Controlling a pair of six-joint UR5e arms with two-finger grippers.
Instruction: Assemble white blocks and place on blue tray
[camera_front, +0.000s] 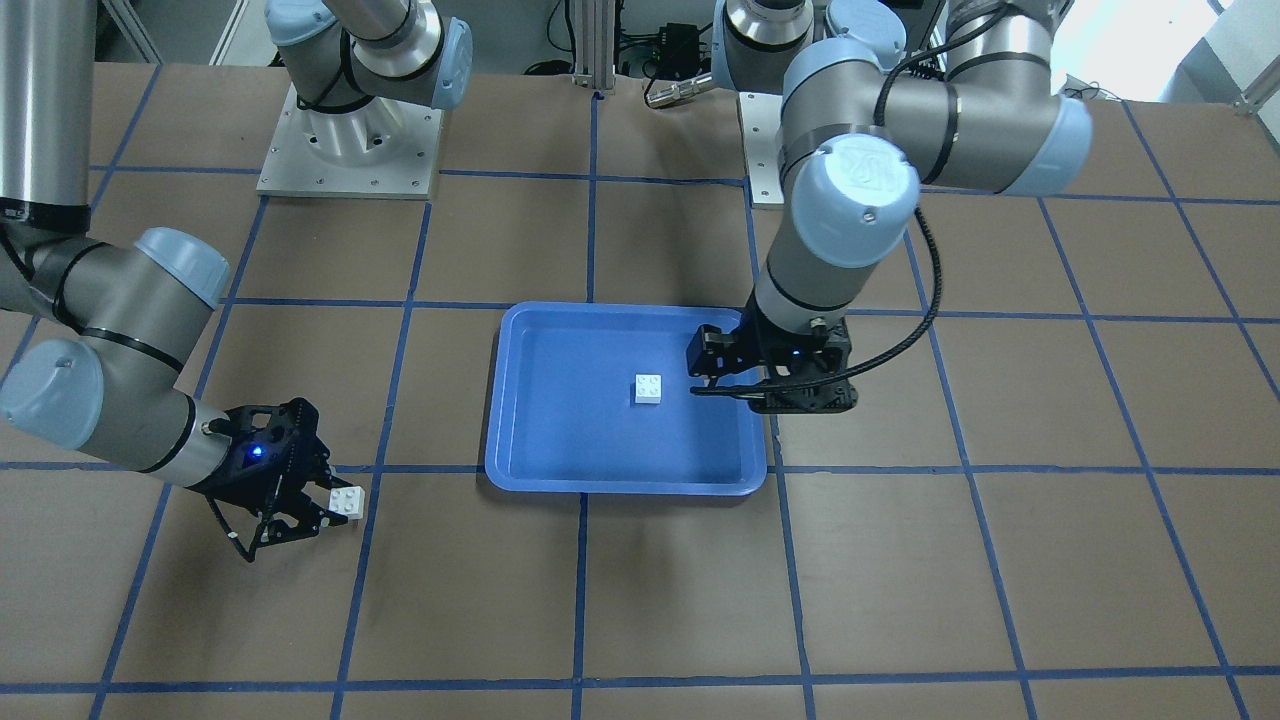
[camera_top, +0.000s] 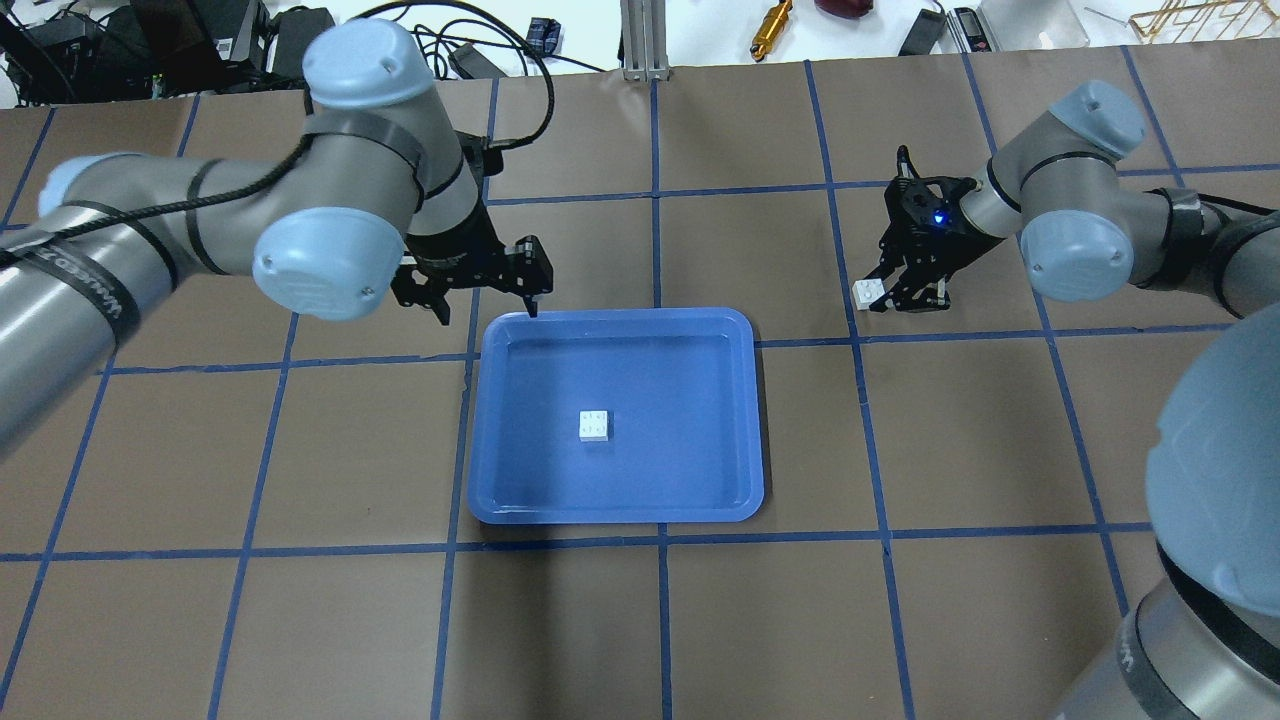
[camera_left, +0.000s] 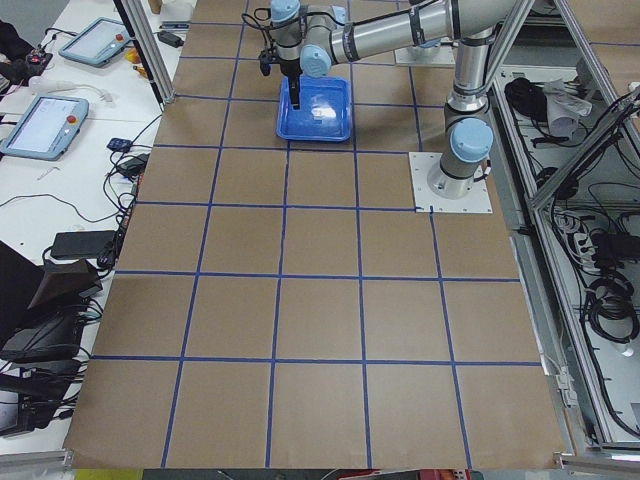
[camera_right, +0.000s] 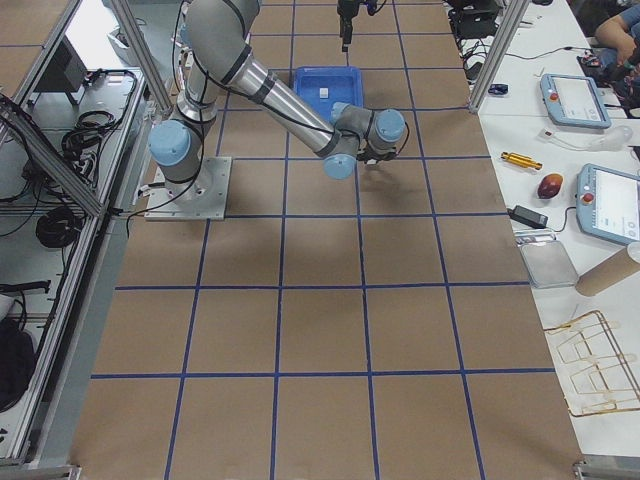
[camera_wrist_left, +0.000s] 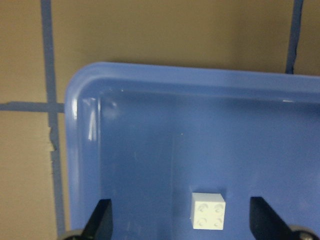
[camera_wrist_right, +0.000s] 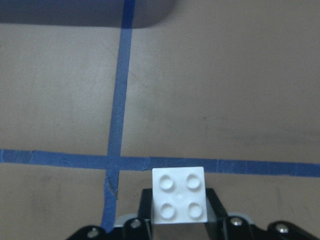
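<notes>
The left gripper is hanging wide open over the blue tray's rim, its fingers cut off at the wrist view's bottom edge. One white block is lying studs-up inside the tray. The right gripper is pinching the second white block over the table, well apart from the tray, and the block is hiding the finger pads.

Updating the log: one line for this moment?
left gripper: open, empty, over blue tray edge; right gripper: shut on second block, off tray; first block: in tray, unjoined
</notes>
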